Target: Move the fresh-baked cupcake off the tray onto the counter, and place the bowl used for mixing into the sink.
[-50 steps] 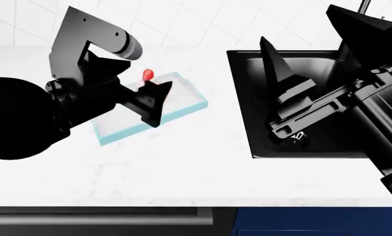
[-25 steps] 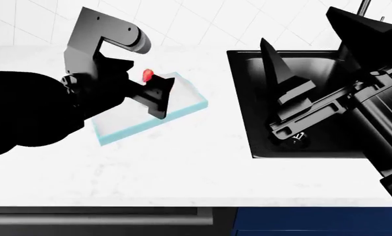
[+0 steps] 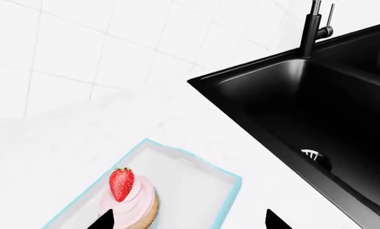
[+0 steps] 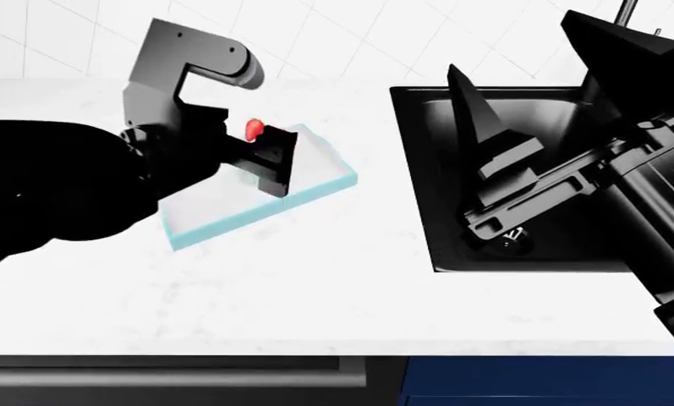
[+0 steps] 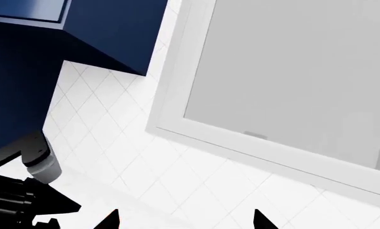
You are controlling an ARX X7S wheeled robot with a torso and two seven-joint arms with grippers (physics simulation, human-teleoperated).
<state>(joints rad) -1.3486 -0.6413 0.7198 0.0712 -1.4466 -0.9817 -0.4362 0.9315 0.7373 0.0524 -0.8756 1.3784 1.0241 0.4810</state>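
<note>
The left gripper hangs wide open beside the cupcake on the tray, positioned to grasp it, while the right gripper, also open, idles

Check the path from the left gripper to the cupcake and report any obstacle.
Nothing visible blocks it. In the left wrist view the cupcake sits on the tray just ahead of the open left gripper, nearer one fingertip than the other, with only bare tray floor around it.
</note>
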